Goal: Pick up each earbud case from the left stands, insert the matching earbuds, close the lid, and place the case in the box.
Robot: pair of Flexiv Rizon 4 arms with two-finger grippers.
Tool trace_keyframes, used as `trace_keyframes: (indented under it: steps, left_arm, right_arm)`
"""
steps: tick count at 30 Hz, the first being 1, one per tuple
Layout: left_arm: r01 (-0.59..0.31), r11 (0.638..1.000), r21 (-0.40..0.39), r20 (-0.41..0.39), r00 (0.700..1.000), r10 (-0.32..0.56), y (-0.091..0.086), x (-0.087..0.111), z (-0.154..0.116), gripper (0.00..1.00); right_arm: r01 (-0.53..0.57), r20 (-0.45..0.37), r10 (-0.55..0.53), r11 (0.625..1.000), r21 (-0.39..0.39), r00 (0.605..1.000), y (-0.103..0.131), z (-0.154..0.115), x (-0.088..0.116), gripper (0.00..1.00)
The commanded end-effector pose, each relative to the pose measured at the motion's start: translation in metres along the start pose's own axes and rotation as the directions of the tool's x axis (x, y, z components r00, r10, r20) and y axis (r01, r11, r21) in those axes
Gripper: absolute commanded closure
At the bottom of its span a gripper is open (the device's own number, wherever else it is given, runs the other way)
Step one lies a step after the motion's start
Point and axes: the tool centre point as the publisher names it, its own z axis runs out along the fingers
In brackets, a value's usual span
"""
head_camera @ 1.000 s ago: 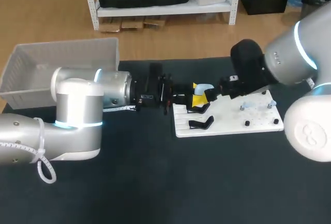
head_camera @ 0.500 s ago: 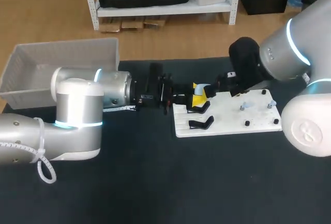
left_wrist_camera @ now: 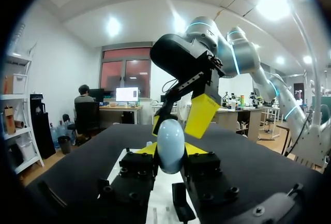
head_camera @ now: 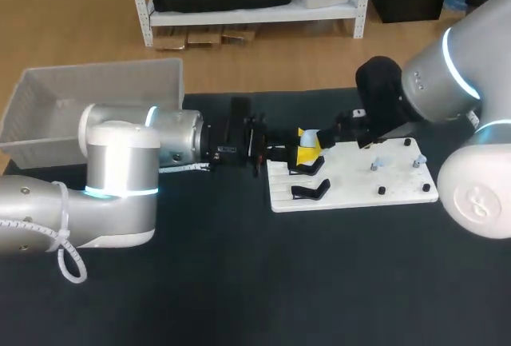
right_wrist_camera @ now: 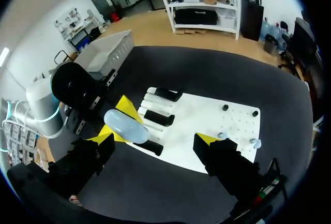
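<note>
A pale blue earbud case (head_camera: 310,136) hangs above the far-left end of the white board (head_camera: 359,186). My left gripper (head_camera: 300,154) is shut on the case (left_wrist_camera: 170,145), with its yellow tips on either side. My right gripper (head_camera: 337,133) stands open just beyond the case; in the left wrist view its yellow fingers (left_wrist_camera: 200,114) straddle the case's top without touching. In the right wrist view the case (right_wrist_camera: 124,125) lies ahead of my open right gripper (right_wrist_camera: 155,140). Small pale earbuds (head_camera: 382,162) sit on pegs on the board (right_wrist_camera: 207,115).
Black stands (head_camera: 310,192) sit on the board's left part; in the right wrist view they (right_wrist_camera: 158,118) lie beside the case. A pale plastic box (head_camera: 88,94) stands at the table's far left, also in the right wrist view (right_wrist_camera: 103,53).
My right arm has shifted a little, its wrist edging toward the case. The left arm holds still with the case.
</note>
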Motion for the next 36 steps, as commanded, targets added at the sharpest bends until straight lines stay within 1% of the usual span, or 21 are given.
trace_keyframes:
  steps: [1, 15, 26, 30, 33, 36]
  left_arm:
    - [-0.002, 1.0, 0.001, 0.004, 1.0, 0.002, 0.001, 0.001, 0.0, 1.0]
    - [-0.002, 1.0, 0.001, 0.004, 1.0, 0.002, 0.001, 0.001, 0.0, 1.0]
    - [-0.002, 1.0, 0.001, 0.004, 1.0, 0.002, 0.001, 0.001, 0.0, 1.0]
    - [-0.002, 1.0, 0.001, 0.004, 1.0, 0.002, 0.001, 0.001, 0.0, 1.0]
    - [-0.002, 1.0, 0.001, 0.004, 1.0, 0.002, 0.001, 0.001, 0.0, 1.0]
    - [-0.002, 1.0, 0.001, 0.004, 1.0, 0.002, 0.001, 0.001, 0.0, 1.0]
  right_arm:
    - [-0.004, -0.004, 0.004, 1.0, 0.007, 1.0, 0.0, 0.002, -0.002, 0.0]
    - [-0.01, -0.013, 0.01, 1.0, 0.014, 1.0, -0.003, 0.005, -0.002, 0.0]
    - [-0.009, 0.01, 0.009, 1.0, 0.017, 1.0, -0.002, -0.002, -0.013, 0.0]
    - [-0.008, 0.033, 0.008, 1.0, 0.017, 0.999, -0.004, -0.012, -0.017, 0.0]
    - [0.01, 0.058, -0.012, 0.999, 0.035, 0.998, -0.009, -0.025, -0.025, 0.0]
    - [0.035, 0.061, -0.04, 0.996, 0.081, 0.997, -0.021, -0.038, -0.027, 0.0]
